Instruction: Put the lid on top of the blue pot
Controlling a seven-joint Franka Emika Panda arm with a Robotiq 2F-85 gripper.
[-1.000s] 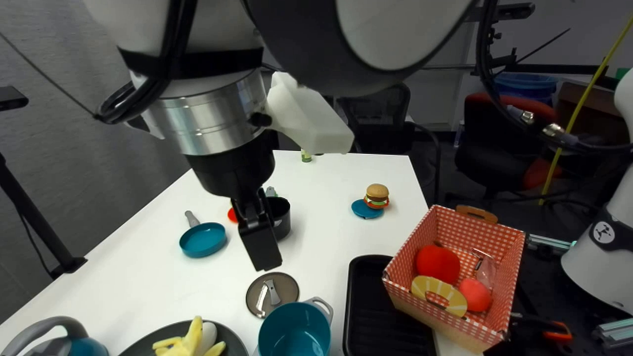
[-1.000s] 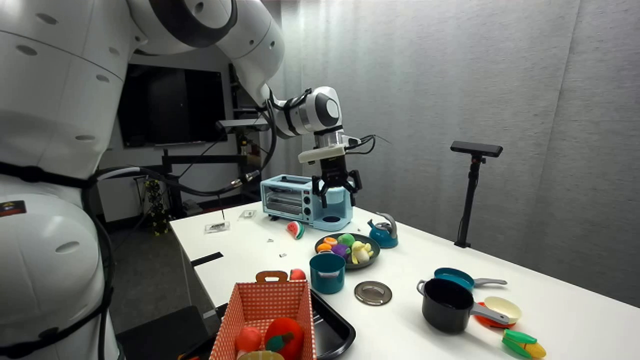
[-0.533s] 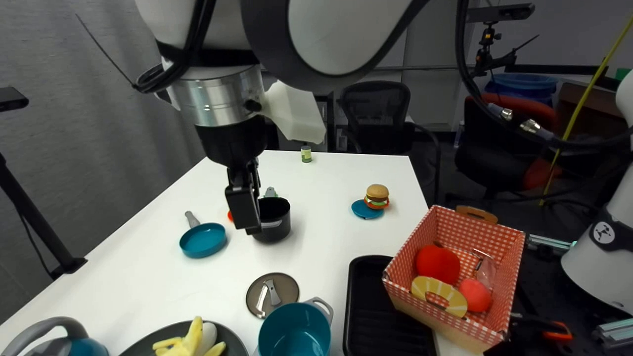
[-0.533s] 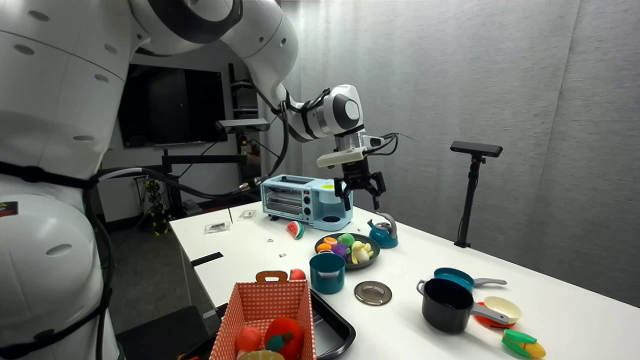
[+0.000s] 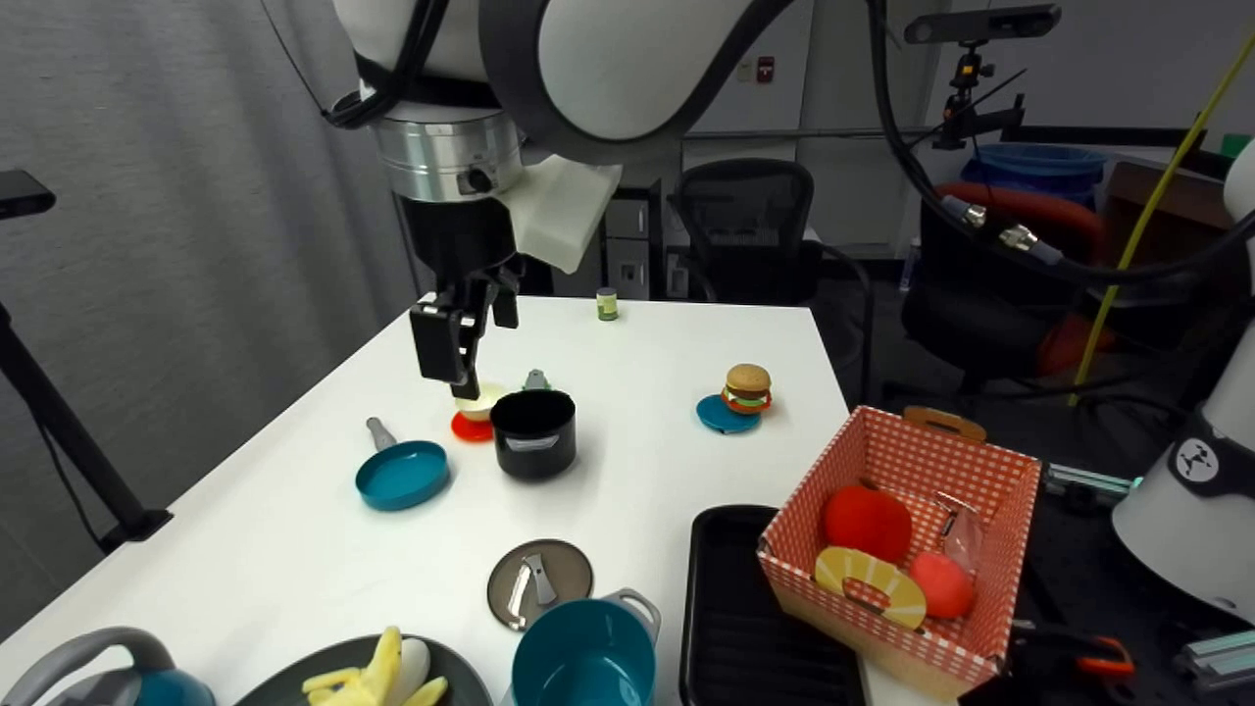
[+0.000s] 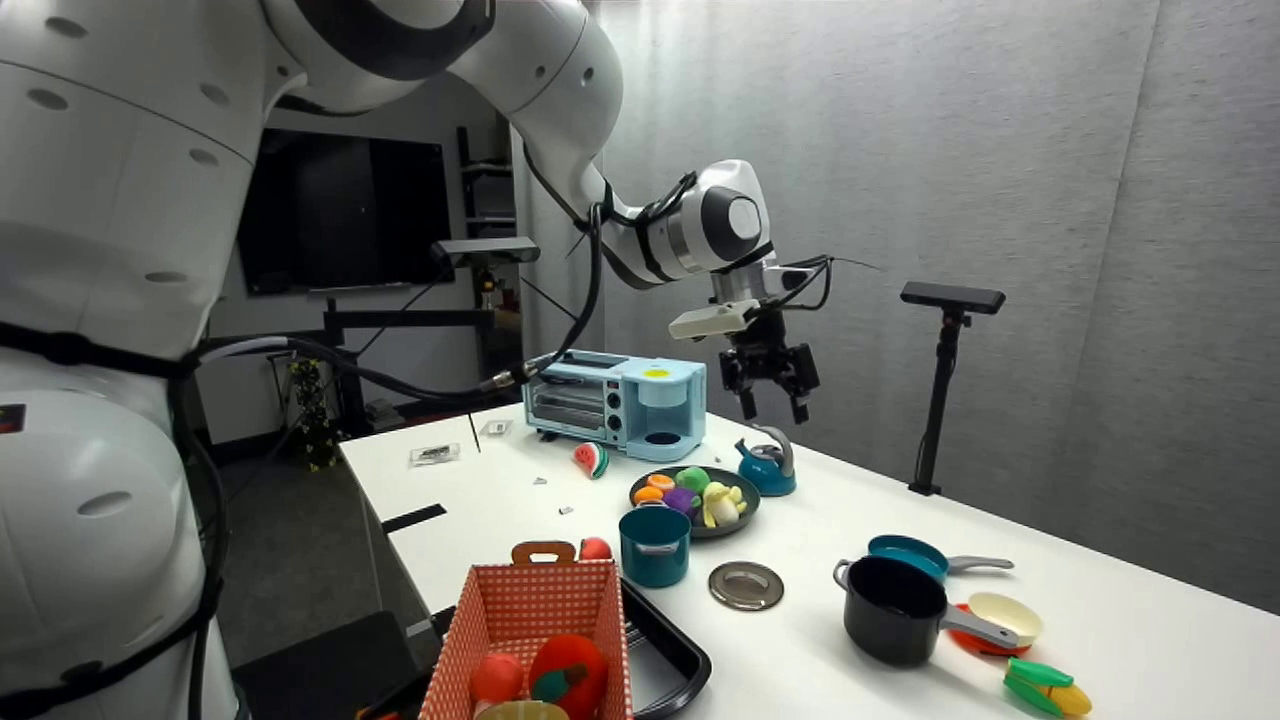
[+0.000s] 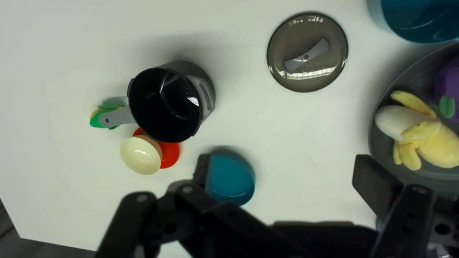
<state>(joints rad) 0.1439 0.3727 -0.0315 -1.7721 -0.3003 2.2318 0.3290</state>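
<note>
Surface [image 7: 304,132] gives blue pot [image 6: 655,560] level footing: upright, mouth uncovered. Lid [image 6: 746,586] lies flat near the blue pot, not touching; short carry, likely. Your fingers [image 7: 376,186] hang high, spread wide, holding nothing, presumably so you can straddle the lid's upward-facing grip bar [image 7: 307,56].

Wears white shells [image 6: 90,230] with grey oval dimples [image 6: 203,157] and dark grey rings [image 5: 512,69]. Carries black cable [image 6: 596,260], silvery connectors [image 5: 1017,236], black straps [image 6: 70,347]. Shows a silver collar [image 5: 441,162], an off-white block [image 5: 559,211], a round white badge [image 5: 1197,461], black fingers [image 5: 439,343] with round bolts [image 7: 187,189].
</note>
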